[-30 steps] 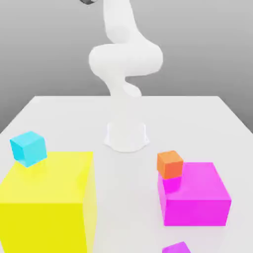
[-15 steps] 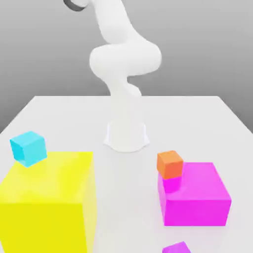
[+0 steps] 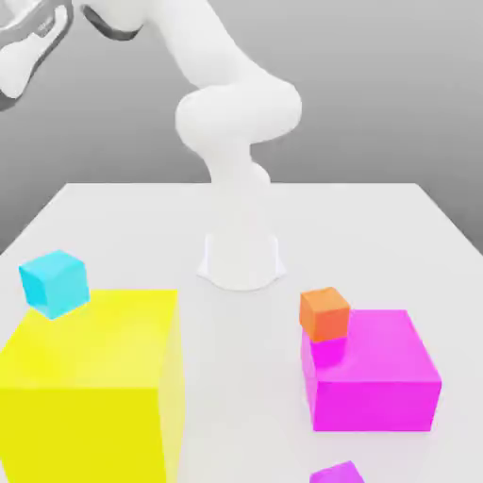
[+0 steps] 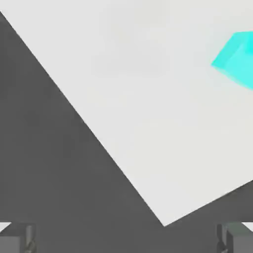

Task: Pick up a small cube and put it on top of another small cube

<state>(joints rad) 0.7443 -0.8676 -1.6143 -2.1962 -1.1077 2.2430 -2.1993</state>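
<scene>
A small turquoise cube [image 4: 238, 58] lies on the white table [image 4: 148, 123] in the hand view, cut by the picture's edge. My gripper [image 4: 126, 239] is open, high above the table, with its two fingers [image 4: 19, 238] wide apart and nothing between them. In the exterior view my hand [image 3: 30, 40] hangs high at the far left, well above a small light-blue cube [image 3: 54, 282] on top of the yellow block. I cannot tell whether that is the same cube. A small orange cube [image 3: 324, 313] sits on top of the magenta block.
A big yellow block [image 3: 94, 387] fills the near left and a magenta block [image 3: 373, 373] stands at the near right. A small magenta piece [image 3: 337, 474] sits at the front edge. The arm's base [image 3: 241, 259] is mid-table. A table corner [image 4: 164, 223] shows below the hand.
The arm has swung toward the exterior view's left, bringing the hand into the top left corner. The cubes and blocks have not moved. The fingers stayed open.
</scene>
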